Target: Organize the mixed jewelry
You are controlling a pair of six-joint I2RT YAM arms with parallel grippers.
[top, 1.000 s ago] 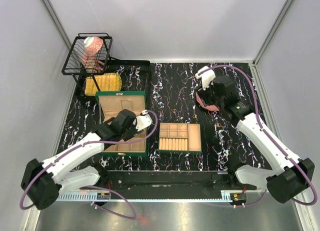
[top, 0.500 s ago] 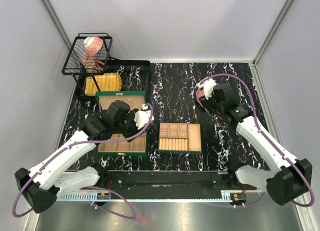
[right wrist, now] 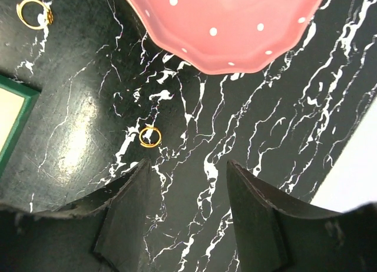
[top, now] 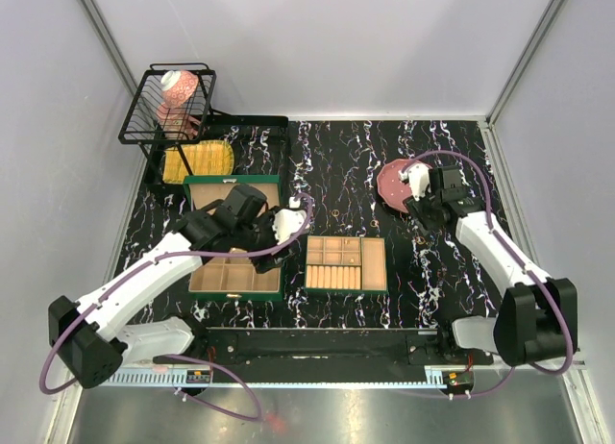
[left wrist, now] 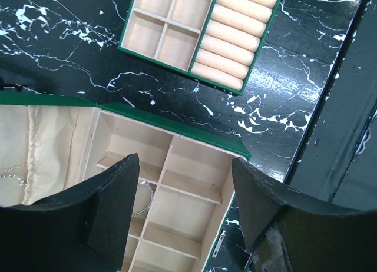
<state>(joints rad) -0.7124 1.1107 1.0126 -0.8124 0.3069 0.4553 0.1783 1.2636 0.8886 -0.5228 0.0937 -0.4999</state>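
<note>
The small gold ring (right wrist: 150,136) sits middle-left in the right wrist frame, just above the left finger of the right end effector (right wrist: 186,169), which is spread and empty.

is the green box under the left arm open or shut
Open. The green box has its lid folded back, cream lining showing, and the beige compartments are exposed.
</note>
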